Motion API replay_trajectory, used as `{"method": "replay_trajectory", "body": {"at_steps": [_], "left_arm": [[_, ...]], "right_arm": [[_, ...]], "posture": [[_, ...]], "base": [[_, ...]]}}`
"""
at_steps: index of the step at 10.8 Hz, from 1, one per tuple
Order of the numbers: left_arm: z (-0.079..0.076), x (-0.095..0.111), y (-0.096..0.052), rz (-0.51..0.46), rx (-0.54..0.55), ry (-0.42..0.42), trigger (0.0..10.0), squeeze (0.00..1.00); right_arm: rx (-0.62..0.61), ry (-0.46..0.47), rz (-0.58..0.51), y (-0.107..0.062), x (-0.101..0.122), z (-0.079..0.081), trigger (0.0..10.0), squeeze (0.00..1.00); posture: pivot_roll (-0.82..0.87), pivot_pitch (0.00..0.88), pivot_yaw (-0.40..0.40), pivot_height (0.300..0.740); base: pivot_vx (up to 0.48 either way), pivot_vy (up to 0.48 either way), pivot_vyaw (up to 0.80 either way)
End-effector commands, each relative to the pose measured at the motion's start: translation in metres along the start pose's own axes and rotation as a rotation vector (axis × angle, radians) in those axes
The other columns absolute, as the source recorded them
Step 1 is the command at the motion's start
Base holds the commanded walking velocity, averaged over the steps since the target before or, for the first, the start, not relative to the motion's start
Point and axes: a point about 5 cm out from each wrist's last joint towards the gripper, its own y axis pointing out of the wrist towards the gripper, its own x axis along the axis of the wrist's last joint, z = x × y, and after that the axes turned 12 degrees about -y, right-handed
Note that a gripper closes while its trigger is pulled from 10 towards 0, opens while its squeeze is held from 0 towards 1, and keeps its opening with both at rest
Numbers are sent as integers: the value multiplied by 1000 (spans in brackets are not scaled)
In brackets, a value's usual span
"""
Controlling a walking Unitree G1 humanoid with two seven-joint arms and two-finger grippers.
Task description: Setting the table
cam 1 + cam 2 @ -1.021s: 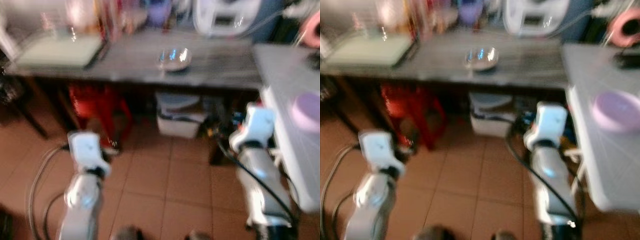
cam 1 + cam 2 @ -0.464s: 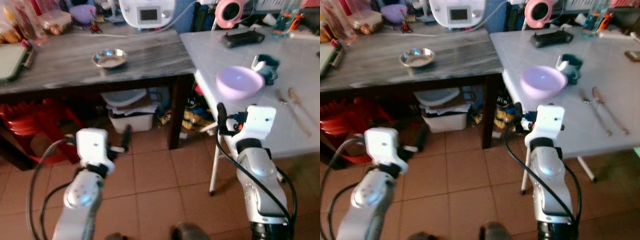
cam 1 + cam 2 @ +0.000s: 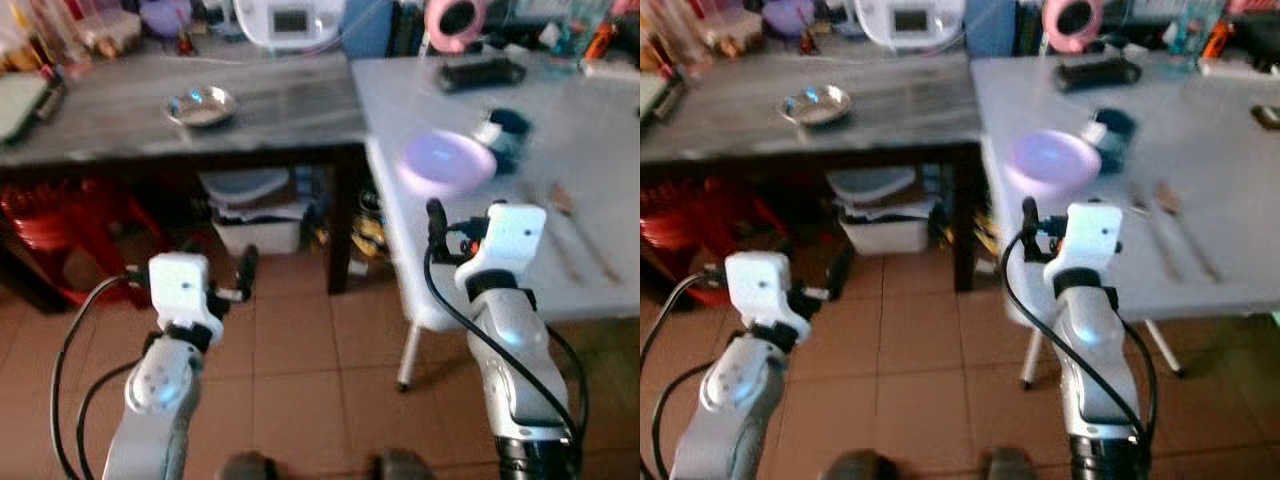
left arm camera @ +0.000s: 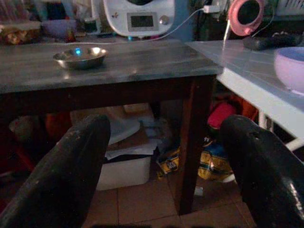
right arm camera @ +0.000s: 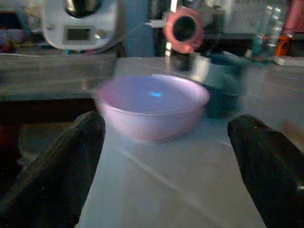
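The view has swung slightly since half a second ago; nothing on the tables has moved. The right gripper [image 5: 164, 156], fingers spread wide and holding nothing, hovers level with the white table's [image 3: 600, 150] near edge, facing the lilac bowl [image 3: 447, 159]. The left gripper [image 4: 164, 156], also wide open, faces the dark table [image 3: 120, 110] with its steel dish [image 3: 200, 106].

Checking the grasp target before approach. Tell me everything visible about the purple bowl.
The purple bowl is a round, pale lilac bowl, plastic by the look, with smooth walls and a plain rim. It stands upright and looks empty, near the white table's left edge. A dark teal cup sits just behind it; contact is unclear. The right gripper faces it, fingers open, not touching.
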Motion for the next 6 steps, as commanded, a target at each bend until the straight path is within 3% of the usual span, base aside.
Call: {"method": "replay_trajectory", "body": {"at_steps": [1,2,6], "left_arm": [[-5,2,2,-4,-23,-1,10000,0],[-5,2,3,-3,-23,0,10000,0],[4,-1,3,5,51,4,10000,0]], "right_arm": [[-16,-7,-16,1,3,-5,10000,0],[-14,-7,-18,1,4,-4,10000,0],[13,-14,-16,1,3,-1,10000,0]], "posture": [[-26,72,52,740],[-26,73,53,740],[-28,79,53,740]], "base": [[296,-375,0],[304,-368,0],[0,0,0]]}}
